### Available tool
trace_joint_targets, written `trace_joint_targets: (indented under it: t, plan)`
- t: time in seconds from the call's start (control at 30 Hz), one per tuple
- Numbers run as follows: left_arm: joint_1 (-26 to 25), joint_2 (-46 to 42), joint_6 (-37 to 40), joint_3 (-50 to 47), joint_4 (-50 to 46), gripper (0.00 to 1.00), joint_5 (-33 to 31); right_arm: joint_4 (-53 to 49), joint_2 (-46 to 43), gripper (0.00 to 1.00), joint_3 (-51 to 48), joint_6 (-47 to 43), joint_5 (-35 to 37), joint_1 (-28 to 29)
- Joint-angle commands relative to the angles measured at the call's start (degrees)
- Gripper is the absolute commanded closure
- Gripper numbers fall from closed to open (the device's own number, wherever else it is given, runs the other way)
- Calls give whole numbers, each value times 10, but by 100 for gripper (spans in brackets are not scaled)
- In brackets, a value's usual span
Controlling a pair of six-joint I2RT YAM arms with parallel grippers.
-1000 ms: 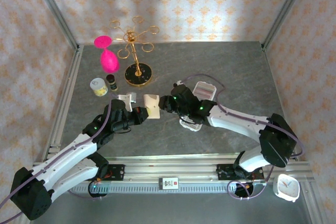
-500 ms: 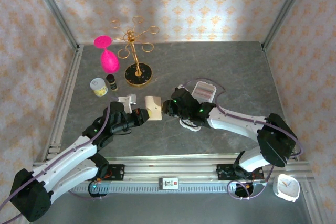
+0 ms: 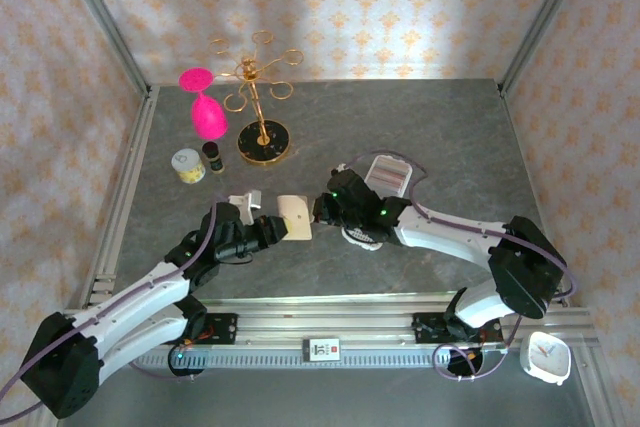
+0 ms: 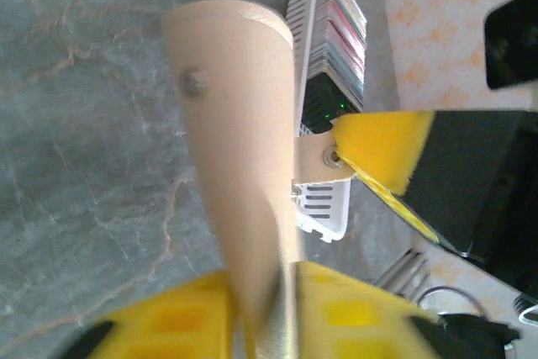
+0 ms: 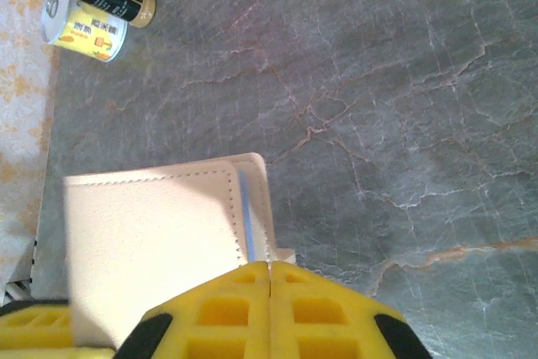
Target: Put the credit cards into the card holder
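the credit cards (image 3: 388, 173) lie stacked in a white tray (image 3: 370, 162) on the right half of the table (image 3: 450, 127), just beyond the right arm. what looks like the thin edge of a blue card (image 5: 244, 216) shows in a pocket of the card holder (image 3: 293, 215). the holder, a pale beige wallet, is near the middle of the table between the two tools, and as far as i can judge it is held clear of the surface. the right gripper (image 3: 320, 209) is closed tight on the holder's snap strap; from its own wrist the yellow pads meet with the leather running under them. the left gripper (image 3: 272, 229) has the holder's other end between its pads, but that view is blurred and i cannot tell whether they pinch it or only flank it.

the risk, as i judge it, sits on that left side. if the left pads are slack, the holder hangs from one thin strap pinch and may swing, twist or slip free, and a tilt toward the open pocket could let the blue card slide out. if both tools grip and the arms pull or turn unevenly, the soft leather could fold or tear out of the weaker hold. a dropped holder could also knock the stack askew.
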Motion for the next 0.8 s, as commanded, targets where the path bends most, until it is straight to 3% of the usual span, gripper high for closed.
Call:
trace_joint_targets:
  t: [0.0,0.17,0.37,0.77]
  plan:
    - [-2,12,-12,-15,32,62,-3,18,-6,100,-15,1,-19,1]
    - [-2,42,0,-26,9,44,-29,19,11,100,-20,0,-41,2]
    - [-2,48,29,-9,-76,22,-110,24,7,100,-19,7,-29,2]
    - [-2,58,45,44,-107,14,-133,26,16,100,-13,3,-36,2]
